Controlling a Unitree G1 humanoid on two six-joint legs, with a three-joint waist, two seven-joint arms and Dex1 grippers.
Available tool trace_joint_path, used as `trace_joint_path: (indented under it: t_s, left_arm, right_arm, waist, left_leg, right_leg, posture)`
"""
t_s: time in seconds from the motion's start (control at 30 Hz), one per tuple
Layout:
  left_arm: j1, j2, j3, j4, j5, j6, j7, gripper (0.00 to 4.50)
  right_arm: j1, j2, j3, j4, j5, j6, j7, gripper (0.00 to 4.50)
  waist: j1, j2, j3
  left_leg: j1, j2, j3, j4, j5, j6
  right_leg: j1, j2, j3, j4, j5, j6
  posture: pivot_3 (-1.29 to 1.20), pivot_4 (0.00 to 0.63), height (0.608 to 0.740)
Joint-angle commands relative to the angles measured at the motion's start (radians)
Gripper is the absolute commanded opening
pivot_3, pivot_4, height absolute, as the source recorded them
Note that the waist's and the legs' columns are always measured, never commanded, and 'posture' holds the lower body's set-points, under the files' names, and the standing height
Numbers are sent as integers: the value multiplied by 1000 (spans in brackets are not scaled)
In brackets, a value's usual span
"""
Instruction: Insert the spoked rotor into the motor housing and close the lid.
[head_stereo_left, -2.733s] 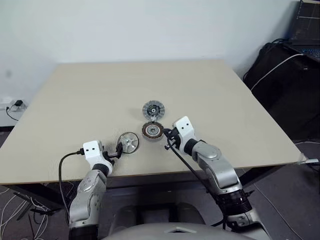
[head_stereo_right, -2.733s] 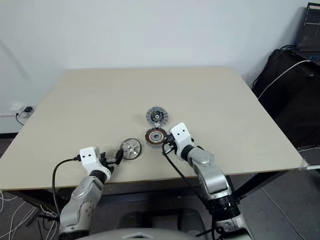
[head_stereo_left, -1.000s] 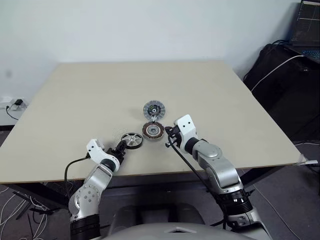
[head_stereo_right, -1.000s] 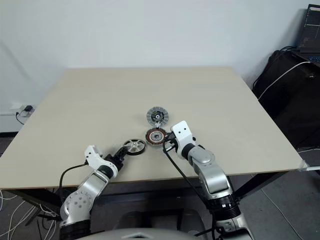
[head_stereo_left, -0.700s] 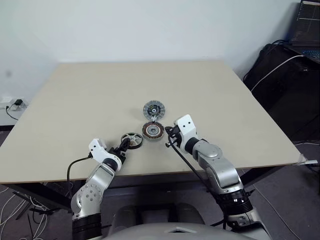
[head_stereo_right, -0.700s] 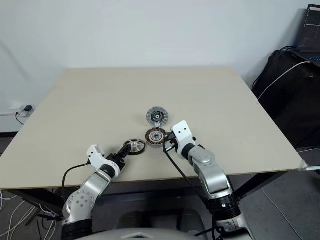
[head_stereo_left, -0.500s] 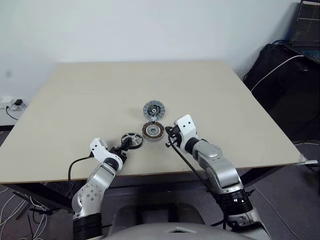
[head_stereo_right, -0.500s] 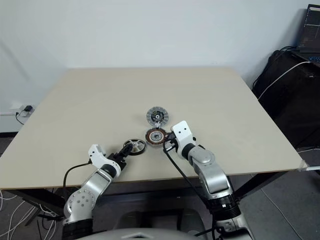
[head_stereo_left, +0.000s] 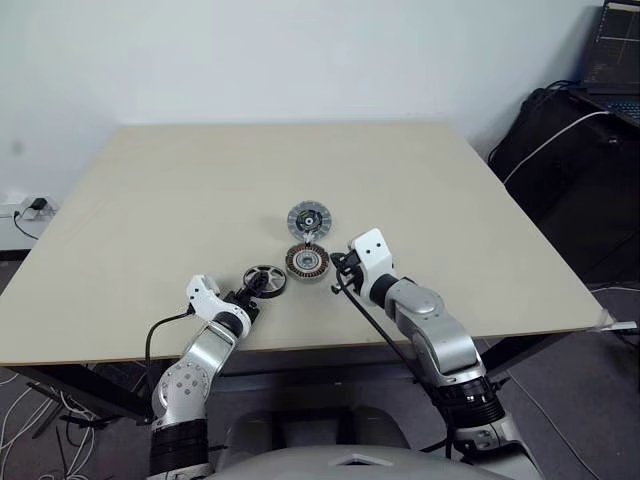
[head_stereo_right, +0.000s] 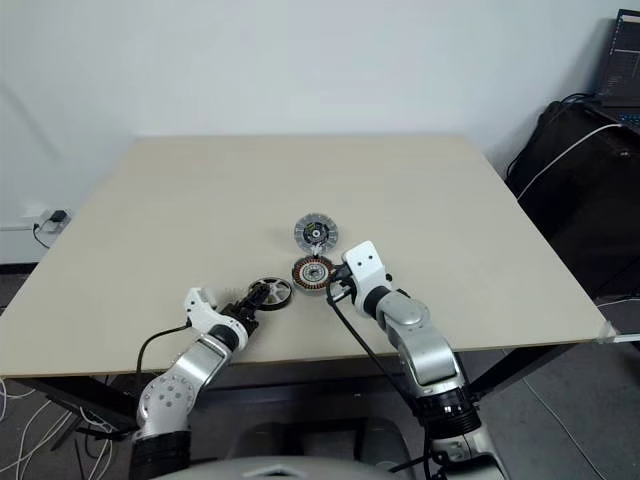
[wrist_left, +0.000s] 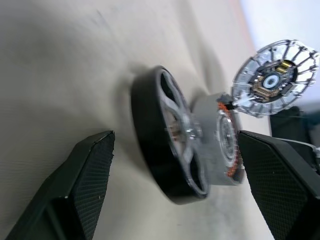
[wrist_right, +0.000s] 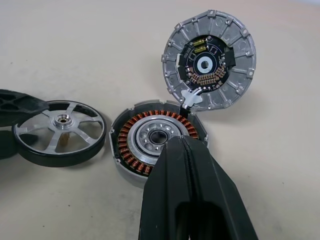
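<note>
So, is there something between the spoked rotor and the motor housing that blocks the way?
Nothing stands between them. The spoked rotor lies on the table right beside the motor housing. But the shut right tool is held above the table just to the right of the housing.

Colours only, placed against the motor housing (wrist_right: 158, 141): grey outer shell, ring of copper-orange windings, silvery centre with a dark bore. Just beyond it the lid (wrist_right: 210, 66): pale grey ribbed rim in segments, black inner face with copper-coloured and greenish-yellow bits, white ring at the hub. Beside the housing on its other side, the spoked rotor (wrist_right: 59, 133): black outer band, bright silver spokes and hub. Table (head_stereo_left: 180, 190) under all three: plain light beige, no pattern. Right gripper (wrist_right: 192, 200) to the right of the housing: matte black fingers. Left gripper (wrist_left: 175, 200): black pads with fine cross-hatch texture. Arm casings near the housing white and silver-grey. Wall behind white; dark bag off right.
</note>
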Motion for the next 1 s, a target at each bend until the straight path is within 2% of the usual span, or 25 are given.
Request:
trace_joint_path:
  t_s: [0.03, 0.13, 0.23, 0.53, 0.57, 0.77, 1.0]
  left_arm:
    - [-42, -139, -21, 3, -59, -13, -2, 4101]
    - [-47, -140, -35, 19, -78, -23, 12, 4101]
    - [-48, -137, -41, 30, -89, -34, 22, 3520]
    - [-32, -122, -37, 43, -96, -64, 55, 570]
    - [-31, -119, -38, 44, -99, -67, 58, 430]
    - [-17, -109, -47, 31, -85, -108, 35, 433]
    - [20, -111, -84, -61, -94, -220, -215, 433]
  right_arm:
    - [-19, -5, -19, -29, 7, -20, -7, 0]
    - [-17, -6, -21, -34, 8, -19, -8, 0]
    - [-15, -8, -25, -40, 7, -16, -13, 0]
    - [-5, -16, -27, -49, 9, -11, -20, 0]
    - [-5, -16, -27, -49, 9, -10, -21, 0]
    - [1, -17, -26, -56, 9, -5, -23, 0]
    - [7, -19, -29, -64, 9, -1, -26, 0]
  waist:
    - [0, 0, 0]
    - [0, 0, 0]
    - [0, 0, 0]
    - [-1, 0, -1]
    - [-1, 0, -1]
    - [-4, 0, 0]
    - [-1, -1, 0]
  left_leg:
    - [0, 0, 0, 0, 0, 0]
    - [0, 0, 0, 0, 0, 0]
    - [0, 0, 0, 0, 0, 0]
    - [0, 0, 0, 0, 0, 0]
    - [1, 0, 0, 0, 0, 0]
    - [5, 0, 0, 0, 0, 0]
    - [2, 0, 0, 0, 0, 0]
  right_leg:
    - [0, 0, 0, 0, 0, 0]
    - [0, 0, 0, 0, 0, 0]
    - [1, 0, 0, 0, 0, 0]
    - [1, 0, 0, 0, 0, 0]
    - [1, 0, 0, 0, 0, 0]
    - [5, 0, 0, 0, 0, 0]
    - [2, 0, -1, -1, 0, -1]
  posture:
    - [0, 0, 740]
    - [0, 0, 740]
    - [0, 0, 740]
    - [0, 0, 740]
    - [0, 0, 740]
    - [0, 0, 740]
    - [0, 0, 740]
